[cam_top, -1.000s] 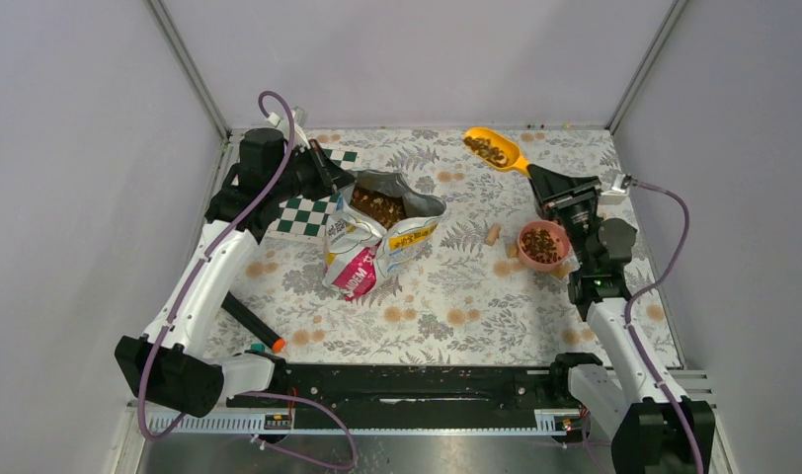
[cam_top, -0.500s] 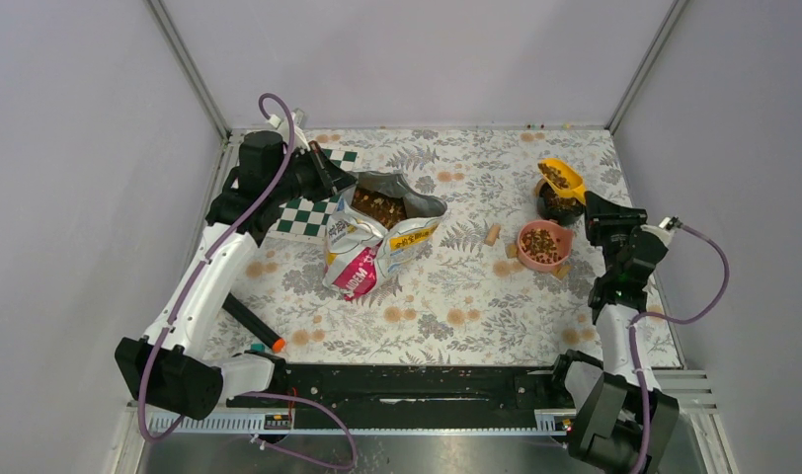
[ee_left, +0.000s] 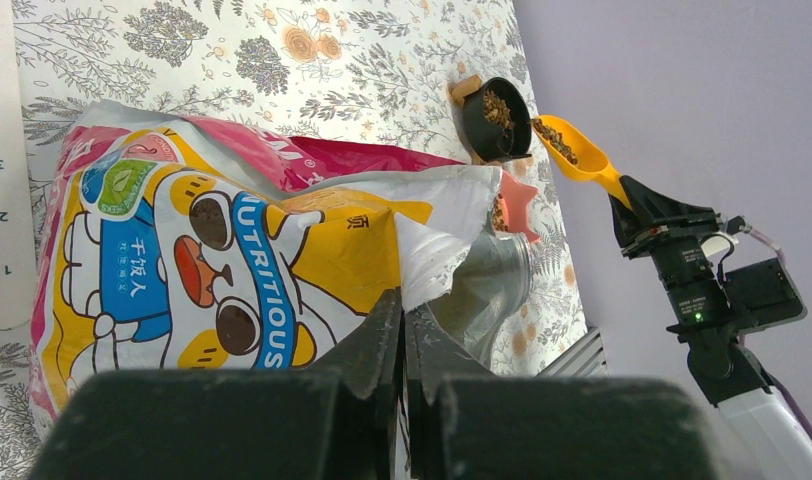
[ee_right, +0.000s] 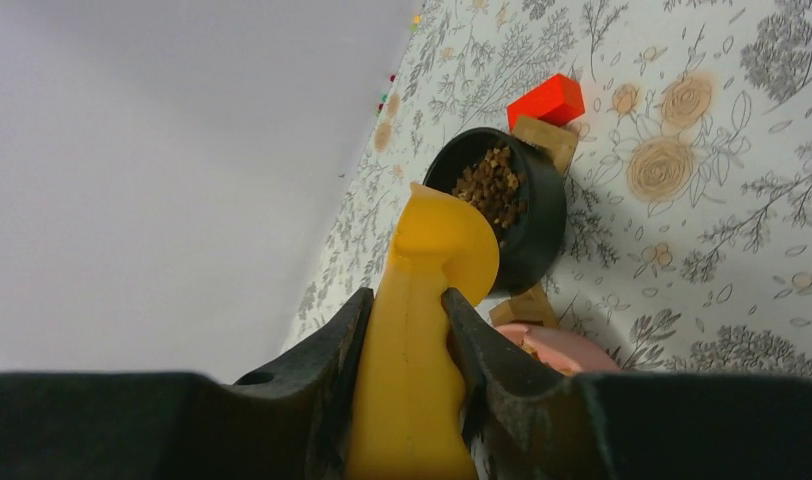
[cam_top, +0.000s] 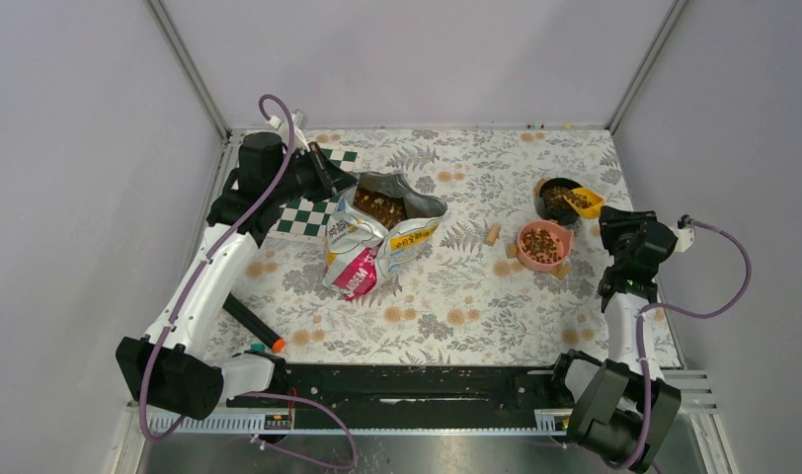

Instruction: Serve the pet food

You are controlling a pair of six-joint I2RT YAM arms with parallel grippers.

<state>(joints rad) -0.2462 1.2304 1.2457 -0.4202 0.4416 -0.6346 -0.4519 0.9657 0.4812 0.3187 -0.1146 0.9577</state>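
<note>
The yellow pet food bag (cam_top: 382, 232) stands open at mid-table with brown kibble (cam_top: 379, 207) showing inside. My left gripper (ee_left: 403, 310) is shut on the bag's (ee_left: 182, 270) torn top edge. Over at the right, my right gripper (ee_right: 407, 330) is shut on the handle of a yellow scoop (ee_right: 422, 330). The scoop (cam_top: 582, 200) carries kibble and hangs over the right rim of a black bowl (cam_top: 557, 197) that holds kibble (ee_right: 494, 185). A pink bowl (cam_top: 542, 245) with kibble sits just in front of the black one.
Tan cork-like pieces (cam_top: 492, 234) lie around the bowls, and a red block (ee_right: 545, 100) sits behind the black bowl. A checkerboard (cam_top: 308, 212) lies left of the bag. A black marker with an orange tip (cam_top: 251, 324) rests near the front left.
My right arm has brought the scoop from high at the back of the table down and right to the black bowl, turning its wrist. The left arm and bag have not moved.
</note>
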